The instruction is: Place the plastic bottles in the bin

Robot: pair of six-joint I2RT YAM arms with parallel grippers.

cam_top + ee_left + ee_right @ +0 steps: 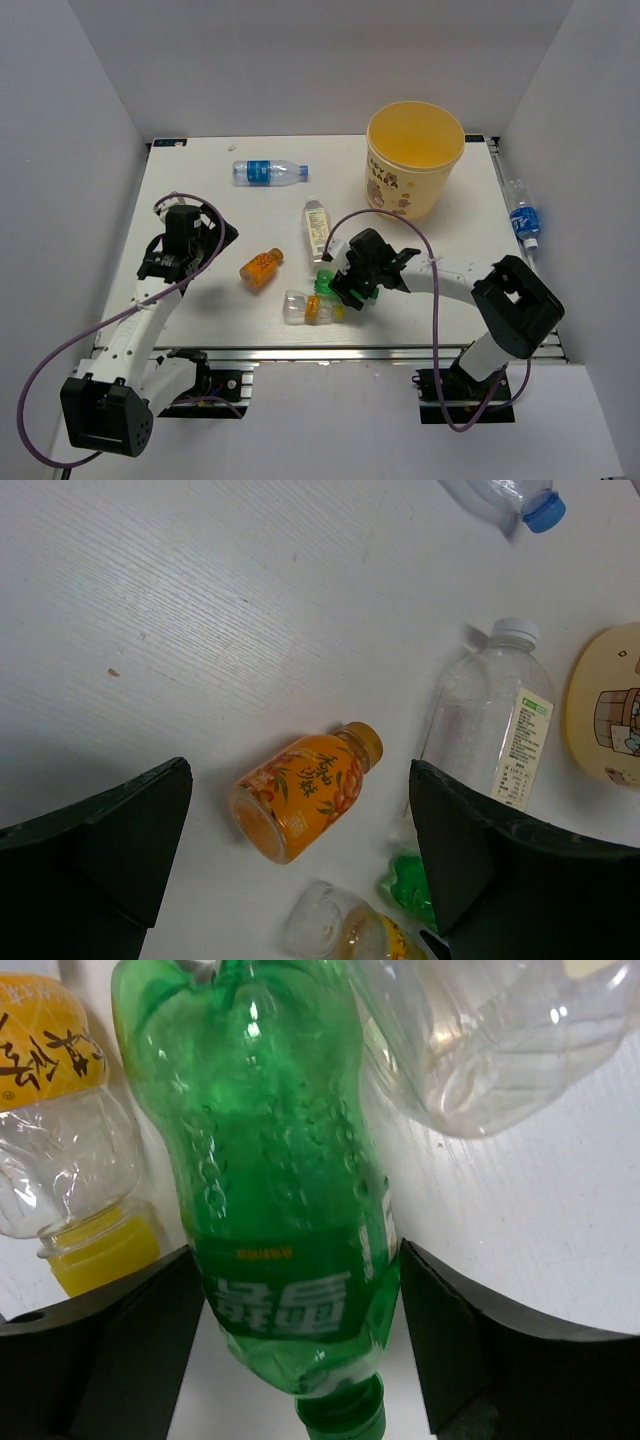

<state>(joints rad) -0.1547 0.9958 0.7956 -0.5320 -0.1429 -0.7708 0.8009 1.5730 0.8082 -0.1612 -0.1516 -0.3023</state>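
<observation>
My right gripper (352, 284) (300, 1305) straddles the green bottle (270, 1160) (326, 283) near its cap; both fingers touch its sides as it lies on the table. My left gripper (178, 248) (300, 815) is open and empty, hovering left of a short orange bottle (262, 268) (300, 795). A clear bottle with a yellow label and cap (310, 308) (70, 1150) lies beside the green one. A clear pale-label bottle (316, 228) (490, 730) lies behind them. A blue-label bottle (268, 172) lies at the back. The pale-yellow bin (415, 160) stands at the back right.
Another blue-label bottle (523, 218) lies off the table's right edge against the wall. White walls close in the table on three sides. The right arm's cable loops over the table between the bin and the gripper.
</observation>
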